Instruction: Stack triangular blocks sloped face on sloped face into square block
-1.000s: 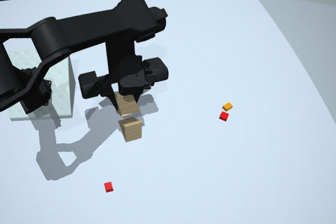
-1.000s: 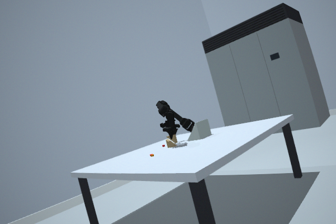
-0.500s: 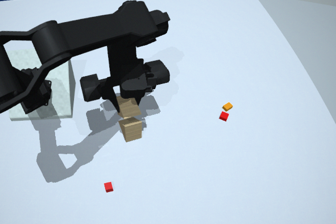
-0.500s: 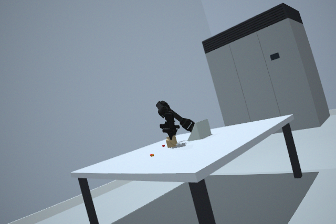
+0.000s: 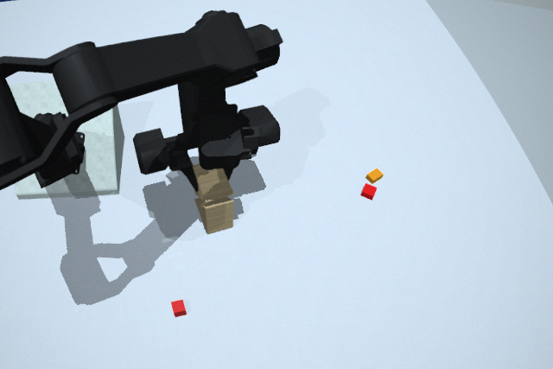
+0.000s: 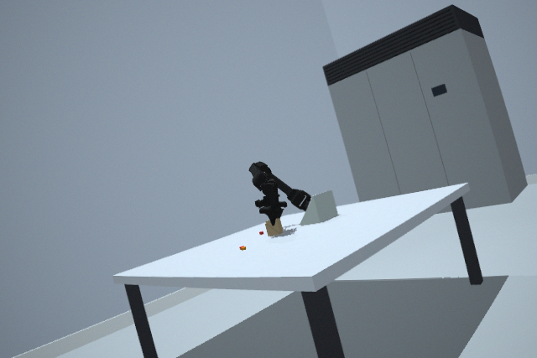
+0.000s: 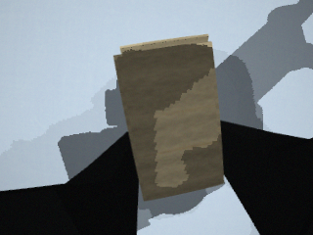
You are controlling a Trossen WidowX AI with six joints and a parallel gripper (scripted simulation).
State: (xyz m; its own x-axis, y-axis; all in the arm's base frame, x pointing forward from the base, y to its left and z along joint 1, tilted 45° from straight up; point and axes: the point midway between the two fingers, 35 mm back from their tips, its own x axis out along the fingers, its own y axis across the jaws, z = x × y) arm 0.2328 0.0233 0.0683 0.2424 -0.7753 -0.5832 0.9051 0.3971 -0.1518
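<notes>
Table (image 5: 424, 266) (image 6: 260, 265) (image 7: 49, 73) is supporting everything here, and the black arm (image 5: 143, 63) (image 6: 282, 184) is reaching across it. A pale sloped block (image 5: 100, 150) (image 6: 325, 206) is sitting beneath part of the arm in the top view. The gripper (image 5: 213, 181) (image 6: 273, 223) (image 7: 168, 132) is pinching the upper triangular block (image 5: 216, 186) (image 6: 278, 224) (image 7: 171, 117) by its two opposite ends, its flat face showing upward.

The lower triangular block (image 5: 219, 217) (image 6: 270, 231) (image 7: 166, 43) is resting on the table, very close under and beside its mate; whether the slopes are fully meeting, I cannot tell. A narrow strip of it is showing past the held block's edge, so the pair is probably wanting a little more travel and a check on the ends.

Judging by the wood grain, both are likely behaving as light, stiff pieces, hardly fragile, but willing to slide along their slopes. That end grip is suiting the job, leaving the sloped face free; pressing hard would be risking a shove to the lower piece.

Two red cubes (image 5: 178, 308) (image 6: 261, 232) and an orange piece (image 5: 374, 174) (image 6: 243, 248) are lying apart from the pair.
</notes>
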